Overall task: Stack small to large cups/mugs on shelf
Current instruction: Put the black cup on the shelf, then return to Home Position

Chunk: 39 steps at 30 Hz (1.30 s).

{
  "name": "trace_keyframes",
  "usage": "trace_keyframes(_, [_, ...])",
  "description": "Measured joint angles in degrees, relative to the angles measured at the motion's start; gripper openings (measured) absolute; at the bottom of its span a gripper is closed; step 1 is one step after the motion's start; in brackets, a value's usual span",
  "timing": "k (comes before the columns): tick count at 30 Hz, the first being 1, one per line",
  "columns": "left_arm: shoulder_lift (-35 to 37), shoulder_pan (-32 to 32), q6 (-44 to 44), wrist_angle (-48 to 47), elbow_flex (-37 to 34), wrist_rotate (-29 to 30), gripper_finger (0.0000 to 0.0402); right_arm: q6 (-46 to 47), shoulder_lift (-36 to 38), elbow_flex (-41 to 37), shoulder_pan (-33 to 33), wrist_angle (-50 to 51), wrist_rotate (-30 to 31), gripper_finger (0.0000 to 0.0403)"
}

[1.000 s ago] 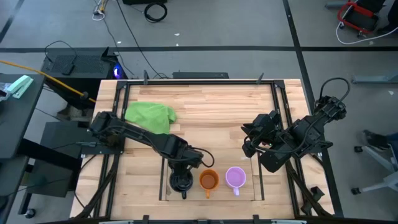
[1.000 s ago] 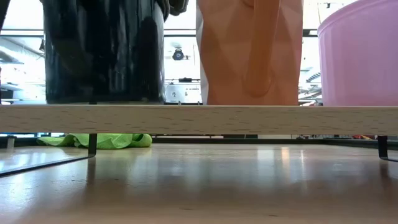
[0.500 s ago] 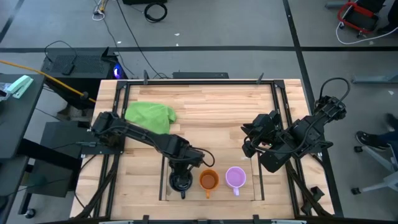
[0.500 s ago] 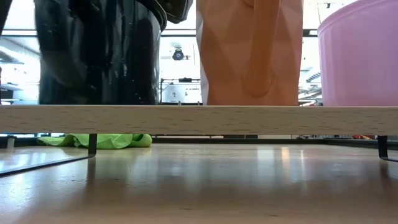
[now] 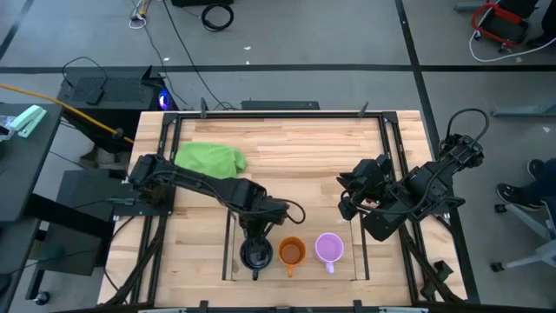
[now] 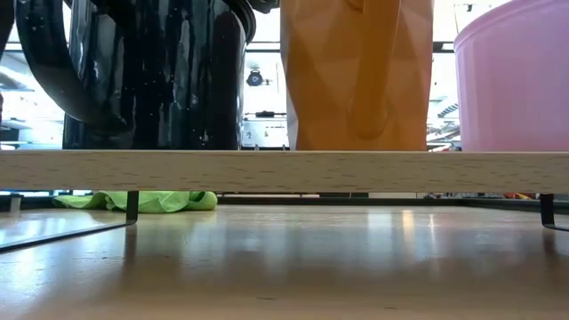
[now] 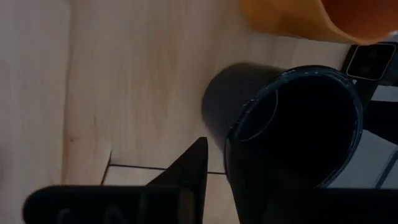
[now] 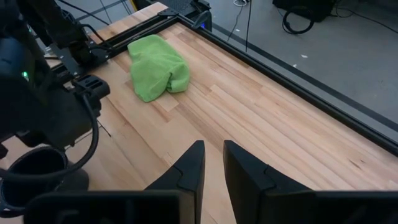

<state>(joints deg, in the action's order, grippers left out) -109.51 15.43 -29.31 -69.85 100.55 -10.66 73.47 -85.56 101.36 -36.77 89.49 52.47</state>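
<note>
— Light wood shelf at the table's near edge, between its two thin clear side panels: what stands on it?

— Three handled mugs in a row. The glossy dark navy-black mug is on the left, the orange mug in the middle just beside it, the lilac-purple mug on the right.

— And the left gripper?

— It sits right over the dark mug. In the left wrist view one finger is outside the mug's wall, beside the rim; I cannot tell whether the fingers are clamped on it or apart.

— The right gripper?

— It hovers over bare table behind the shelf's right end, fingers nearly together, holding nothing.

— Anything else?

— A crumpled green cloth lies at the far left of the table.
</note>
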Motion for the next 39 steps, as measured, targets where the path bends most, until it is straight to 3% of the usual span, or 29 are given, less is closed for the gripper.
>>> trace_keyframes(9, [0.0, -2.5, 0.0, -3.0, 3.5, 0.6, 0.0083, -0.2, 0.0, 0.0, -0.1, 0.0, 0.0, 0.0065])
trace_keyframes(17, [0.0, -3.8, 1.5, -7.0, 15.8, 2.1, 0.0082, -0.2, 0.0, 0.0, -0.2, 0.1, -0.5, 0.0065])
trace_keyframes(26, [0.0, -2.9, 5.1, -15.3, 34.4, 16.2, 0.0074, -1.2, 0.0, 0.0, -2.7, 0.2, -4.7, 0.0065])
trace_keyframes(31, [5.4, -2.1, 5.9, -13.8, 31.8, 25.0, 0.008, 0.3, 0.5, 0.0, -6.7, 0.2, -4.6, 0.0065])
trace_keyframes(34, [7.4, -0.9, 2.0, -14.0, 31.8, 30.8, 0.0082, 0.5, 0.7, 0.0, -9.2, 0.0, -4.6, 0.0065])
trace_keyframes(39, [8.5, 1.1, -4.5, -14.1, 31.8, 32.9, 0.0078, 0.5, 0.7, 0.1, -12.3, -0.1, -4.6, 0.0065])
